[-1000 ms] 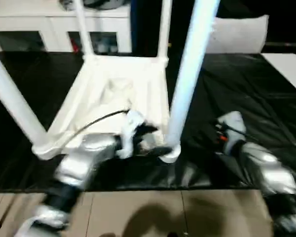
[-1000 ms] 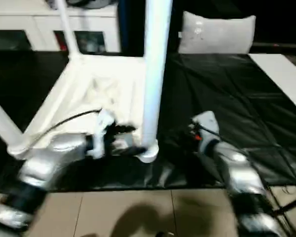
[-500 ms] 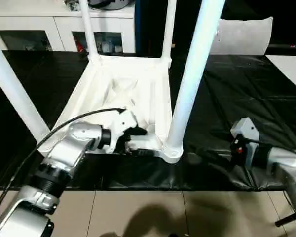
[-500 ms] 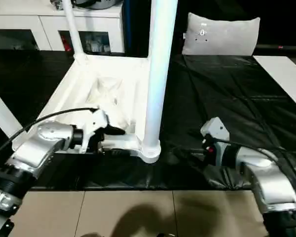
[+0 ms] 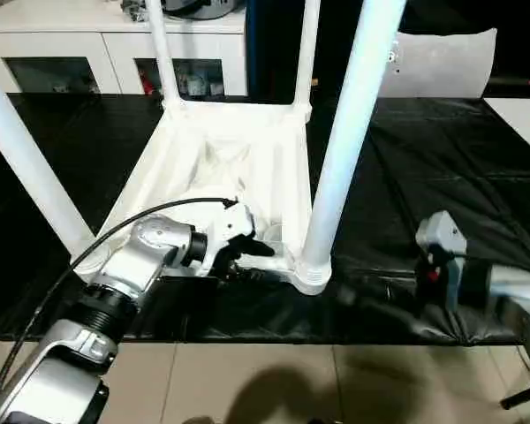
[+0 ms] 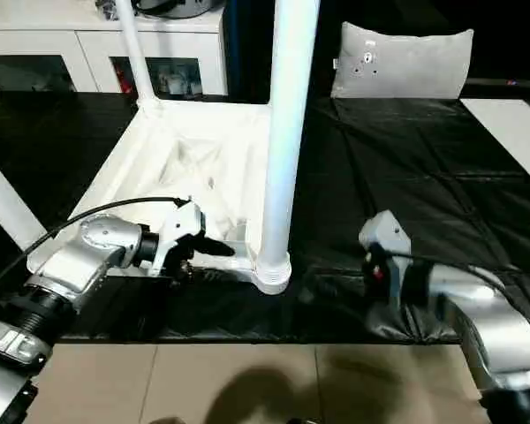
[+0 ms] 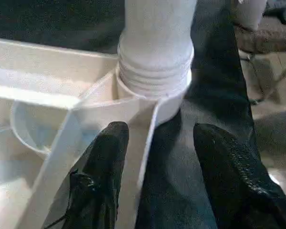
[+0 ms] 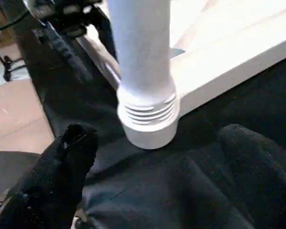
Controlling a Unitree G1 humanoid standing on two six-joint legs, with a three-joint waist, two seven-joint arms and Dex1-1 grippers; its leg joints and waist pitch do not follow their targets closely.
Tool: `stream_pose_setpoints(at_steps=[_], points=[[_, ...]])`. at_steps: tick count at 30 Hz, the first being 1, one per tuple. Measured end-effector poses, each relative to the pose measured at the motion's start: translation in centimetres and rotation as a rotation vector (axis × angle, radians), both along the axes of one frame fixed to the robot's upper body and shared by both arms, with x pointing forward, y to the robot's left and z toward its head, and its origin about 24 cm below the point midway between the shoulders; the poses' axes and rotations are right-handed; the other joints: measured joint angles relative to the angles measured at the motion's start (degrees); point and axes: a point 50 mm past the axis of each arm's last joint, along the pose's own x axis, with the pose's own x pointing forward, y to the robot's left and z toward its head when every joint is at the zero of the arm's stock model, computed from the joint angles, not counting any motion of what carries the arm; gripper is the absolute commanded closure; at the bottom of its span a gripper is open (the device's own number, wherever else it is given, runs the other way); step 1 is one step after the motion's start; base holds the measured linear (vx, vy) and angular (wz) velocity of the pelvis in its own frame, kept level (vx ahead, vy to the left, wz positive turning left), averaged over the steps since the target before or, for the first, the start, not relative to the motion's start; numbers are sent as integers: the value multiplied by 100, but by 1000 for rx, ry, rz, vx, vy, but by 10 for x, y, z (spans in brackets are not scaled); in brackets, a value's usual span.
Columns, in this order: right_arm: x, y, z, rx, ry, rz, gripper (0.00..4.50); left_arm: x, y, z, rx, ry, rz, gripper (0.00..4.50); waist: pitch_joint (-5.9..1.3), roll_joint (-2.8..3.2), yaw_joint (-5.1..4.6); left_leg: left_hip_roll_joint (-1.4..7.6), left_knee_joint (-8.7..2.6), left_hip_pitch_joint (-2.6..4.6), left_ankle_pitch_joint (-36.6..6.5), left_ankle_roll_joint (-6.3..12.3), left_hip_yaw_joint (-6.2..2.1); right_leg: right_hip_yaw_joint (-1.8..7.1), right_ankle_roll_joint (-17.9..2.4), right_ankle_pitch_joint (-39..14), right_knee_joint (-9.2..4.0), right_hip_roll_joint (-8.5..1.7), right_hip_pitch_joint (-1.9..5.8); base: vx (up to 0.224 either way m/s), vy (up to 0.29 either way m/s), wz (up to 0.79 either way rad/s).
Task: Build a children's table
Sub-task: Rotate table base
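The left gripper [image 7: 155, 176] stands partly open astride the near rim of the upturned top [image 5: 238, 150]: one finger [image 7: 102, 176] lies inside the frame against the rim wall, the other [image 7: 229, 176] outside over the black cover [image 5: 424, 150], and whether they actually clamp the rim cannot be told. It sits just beside the near-right corner socket [image 7: 155, 102], where a leg [image 5: 349, 132] is seated upright, its threaded collar showing above the socket. The right gripper [image 8: 162, 191] is spread wide and holds nothing; its two fingers [image 8: 52, 181] hover over the black cover on the near side of that same corner, close to the socket but apart from it. In the head views the right arm [image 6: 459, 300] reaches in from the right, its gripper pointing towards the leg. The top lies underside up on the work table, its near edge close to the table's front edge. Four legs rise from its corners: two thick-looking ones nearest the camera, one at the near left [image 5: 26, 168] and the one by the grippers, and two at the far corners [image 5: 159, 49]. There is one top, four legs and two grippers. A grey cushion [image 6: 402, 60] lies on the far side of the table, and white cabinets [image 5: 71, 44] stand behind.
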Motion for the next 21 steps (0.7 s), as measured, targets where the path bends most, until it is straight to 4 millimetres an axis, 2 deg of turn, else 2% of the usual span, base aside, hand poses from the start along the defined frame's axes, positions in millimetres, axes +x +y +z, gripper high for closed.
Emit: stream_pose_setpoints(at_steps=[3,5,9,10,15,19,20,21], points=[[-1,1,1,6,4,2,0,-1,-1,-1,7,7,-24,241,-1,1,-2,0,0,0,0,0,-3,-5,1,1,-6,0,4,0,0,0],[-1,1,1,5,8,1,0,0,-3,0,3,2,-29,277,-1,3,-1,0,0,-1,0,0,-4,-7,2,2,-13,0,7,0,0,0],[-1,1,1,6,10,1,0,4,-5,1,7,-15,-33,287,-2,4,3,-2,0,-2,-3,5,-4,-8,4,2,-19,0,11,0,0,0],[-1,0,1,5,12,0,0,4,-5,0,7,-18,-35,313,-2,7,2,-2,1,-3,-4,6,-5,-9,4,3,-21,0,11,0,0,0],[-6,1,2,3,19,5,0,5,-11,-5,-13,-9,-50,338,-3,10,3,-2,-1,-11,-8,14,-6,-10,7,2,-30,0,9,0,0,0],[-8,0,-1,1,28,-5,0,6,-10,-6,-14,-16,-51,372,-14,34,-9,-2,-1,-10,-10,15,-6,-9,7,2,-32,0,9,0,0,0],[-8,0,-2,1,31,-6,0,7,-9,-8,-7,-22,-49,397,-14,39,-12,-3,-1,-9,-9,16,-6,-10,8,2,-32,1,9,0,0,0],[-8,0,-2,1,31,-7,0,8,-8,-8,-1,-28,-51,397,-15,41,-15,-3,-1,-7,-9,15,-6,-12,9,3,-32,1,10,0,0,0]])
